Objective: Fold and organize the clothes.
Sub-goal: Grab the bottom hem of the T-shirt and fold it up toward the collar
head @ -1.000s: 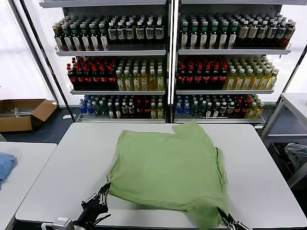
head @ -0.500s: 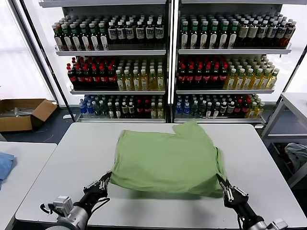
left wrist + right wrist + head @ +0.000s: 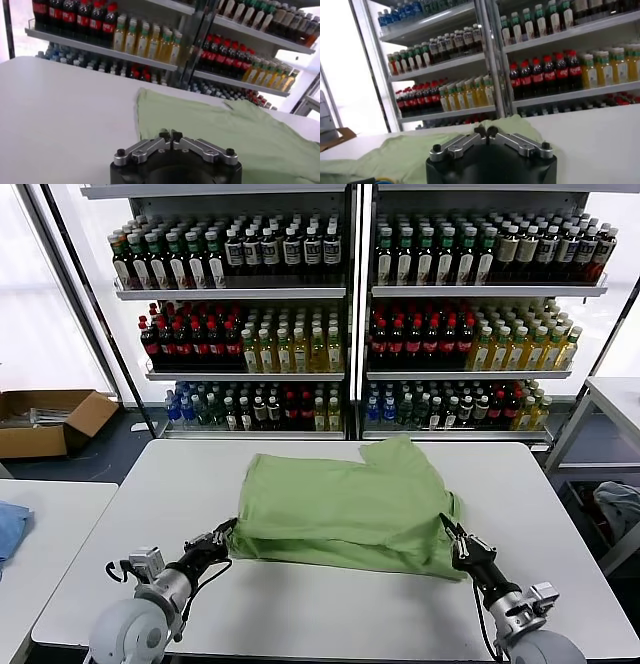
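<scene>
Head view: green shirt (image 3: 345, 509) folded on the white table (image 3: 300, 614), centre of frame. Left gripper (image 3: 222, 534) at lower left pinches the shirt's near-left corner, fingertips together on the cloth; right gripper (image 3: 450, 536) at lower right touches the near-right edge (whether it grips cannot be told). Bottle shelves (image 3: 350, 314) fill the top.

Left gripper (image 3: 224, 534) and right gripper (image 3: 451, 533) low, forward, jaws nearly together
</scene>
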